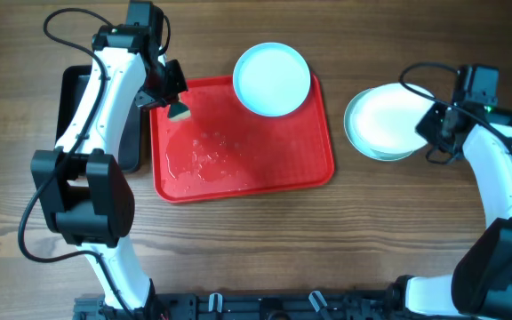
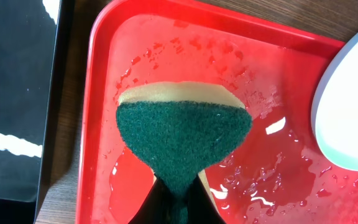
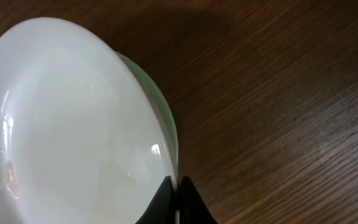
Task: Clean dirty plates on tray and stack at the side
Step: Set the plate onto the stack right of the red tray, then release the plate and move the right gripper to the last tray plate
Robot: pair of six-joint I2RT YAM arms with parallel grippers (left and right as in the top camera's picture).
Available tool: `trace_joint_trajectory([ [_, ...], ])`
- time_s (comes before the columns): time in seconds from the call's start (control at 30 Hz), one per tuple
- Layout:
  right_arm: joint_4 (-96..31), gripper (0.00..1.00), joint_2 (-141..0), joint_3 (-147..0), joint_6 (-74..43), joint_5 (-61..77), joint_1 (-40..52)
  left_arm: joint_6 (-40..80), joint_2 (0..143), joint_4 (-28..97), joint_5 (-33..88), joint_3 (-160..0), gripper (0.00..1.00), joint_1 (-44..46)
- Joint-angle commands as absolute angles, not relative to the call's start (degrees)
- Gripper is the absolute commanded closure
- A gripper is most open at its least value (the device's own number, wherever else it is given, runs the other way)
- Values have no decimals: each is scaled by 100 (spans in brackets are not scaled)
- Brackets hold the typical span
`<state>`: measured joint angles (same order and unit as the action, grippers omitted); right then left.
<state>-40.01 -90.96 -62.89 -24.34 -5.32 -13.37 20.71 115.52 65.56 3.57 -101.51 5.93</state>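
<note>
Three plates (image 1: 272,78) — one on the tray (image 1: 265,151), two stacked.

Standing here, I can't read a thing. The red tray (image 1: 283,151), the plates (image 1: 272,78), the black tray (image 2: 17,74) and the green scouring sponge (image 2: 182,140) carry no legible lettering, brand mark, label or number in any view.
</note>
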Motion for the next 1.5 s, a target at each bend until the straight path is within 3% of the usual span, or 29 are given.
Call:
trace_joint_trajectory([
  [0.0,-3688,96,-9091,-6023,-2403,-268,-1337,2150,11450,6536,451,-10103,96,600],
  [0.03,-3618,91,-9098,-5970,-2421,-268,-1337,2150,11450,6539,451,-10103,96,600],
  [0.07,-3489,74,-9105,-5887,-2416,-242,-1334,2150,11450,6541,451,-10103,96,600],
  [0.17,-3402,61,-9120,-5854,-2416,-239,-1334,2150,11450,6539,449,-10103,96,600],
  [0.3,-3297,55,-9118,-5857,-2373,8,-1334,2150,11450,6539,451,-10103,96,600],
  [0.5,-2941,52,-9118,-6346,-1557,1531,-943,2150,11450,6534,449,-10103,96,600],
  [0.73,-3048,44,-9402,-7244,-1046,749,556,2150,11450,6512,451,-10103,96,600],
  [0.87,-3203,45,-10086,-7634,-786,746,1015,2150,11450,6517,451,-10103,96,600],
  [1.1,-3352,61,-11281,-7859,-346,1096,1146,2150,11450,6514,449,-10103,96,600],
  [1.33,-3369,63,-11681,-7852,56,1190,1146,2152,11450,6514,451,-10103,96,600],
  [1.47,-3367,73,-11690,-7848,108,1188,1146,2152,11450,6517,449,-10103,96,600],
])
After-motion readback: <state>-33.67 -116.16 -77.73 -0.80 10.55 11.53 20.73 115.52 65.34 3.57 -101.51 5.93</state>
